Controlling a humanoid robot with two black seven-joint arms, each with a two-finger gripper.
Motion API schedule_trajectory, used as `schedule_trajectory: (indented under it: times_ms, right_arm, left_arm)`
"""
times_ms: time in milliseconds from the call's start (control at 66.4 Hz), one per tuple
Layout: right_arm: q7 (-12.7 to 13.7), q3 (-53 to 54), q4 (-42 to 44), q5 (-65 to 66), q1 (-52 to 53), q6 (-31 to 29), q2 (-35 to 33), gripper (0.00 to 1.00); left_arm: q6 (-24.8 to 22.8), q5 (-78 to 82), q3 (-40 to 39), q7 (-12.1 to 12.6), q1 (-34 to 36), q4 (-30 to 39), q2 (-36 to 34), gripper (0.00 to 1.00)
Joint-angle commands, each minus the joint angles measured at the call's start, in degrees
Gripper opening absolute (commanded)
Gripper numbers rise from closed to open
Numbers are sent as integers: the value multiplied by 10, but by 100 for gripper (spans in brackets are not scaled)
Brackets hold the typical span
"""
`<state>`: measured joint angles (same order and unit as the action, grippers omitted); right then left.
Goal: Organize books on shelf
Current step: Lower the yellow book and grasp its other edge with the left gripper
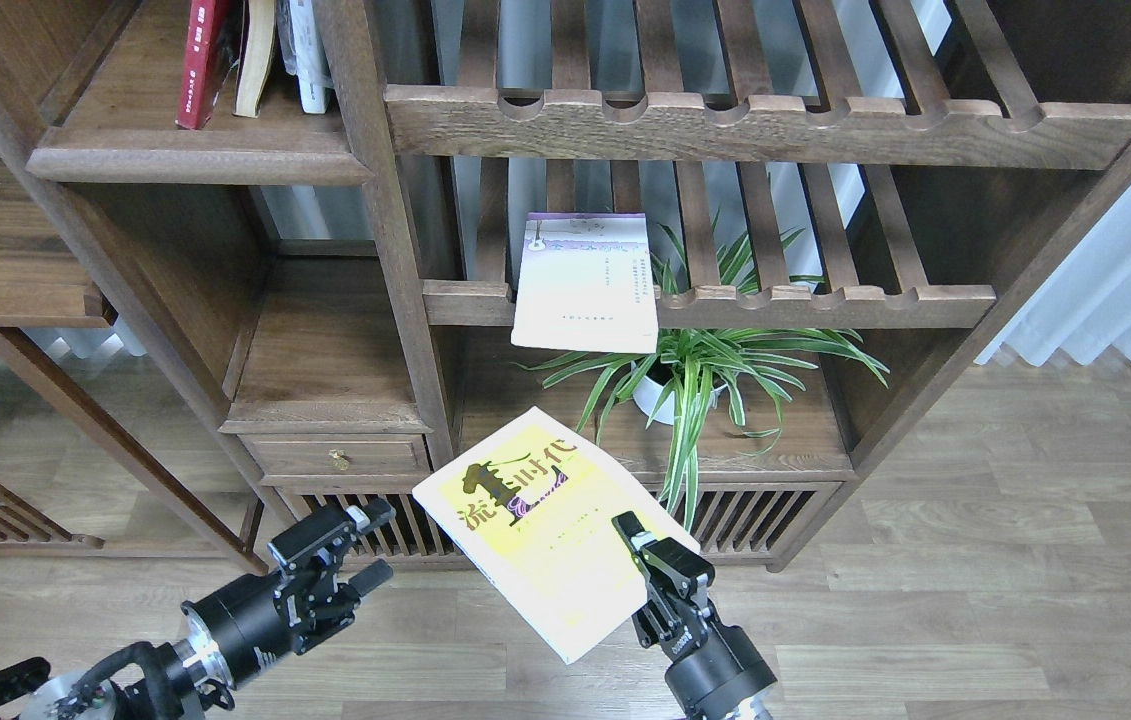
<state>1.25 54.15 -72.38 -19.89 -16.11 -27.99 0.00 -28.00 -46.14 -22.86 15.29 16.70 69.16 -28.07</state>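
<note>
My right gripper (637,548) is shut on the lower right corner of the yellow-green book (535,525) with a white border. It holds the book tilted in the air in front of the cabinet's lower slatted doors. My left gripper (373,546) is open and empty, just left of the book. The pale lavender-white book (585,285) lies on the lower slatted rack and overhangs its front rail. The dark red book (202,60) stands leaning on the solid shelf (195,158) at the top left, next to two pale books.
A potted spider plant (690,375) stands on the cabinet top below the lavender book. A small drawer (340,456) is at left of it. Two slatted racks (765,125) fill the upper right. A white curtain (1125,290) hangs at right. Wooden floor lies below.
</note>
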Motion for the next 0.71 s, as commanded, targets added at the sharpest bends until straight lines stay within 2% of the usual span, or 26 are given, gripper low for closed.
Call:
schedule_trajectory:
  times_ms: [0,226,421,587,647,692]
  right_arm:
    - [10,-12,-2,-4,0,0,0,6]
    - [31,-48,-3,-4,1,0,0,8]
    - [33,-57,-4,-3,1,0,0,8]
    - [34,-60,-4,-3,0,0,0,8]
    - [34,-62,-4,-3,0,0,0,8]
    - [34,-62,-4,-3,0,0,0,8]
  left_arm:
    - [0,0,8,0,-1,-5,1,100]
    - [0,-1,9,-1,1,-6,37,100]
    - [0,-1,24,-1,0,-8,57,97]
    - [0,-1,38,1,0,-18,58,81]
    - [0,-1,39,3,-1,-18,59,70]
    - [0,-2,37,2,-1,-19,64,54]
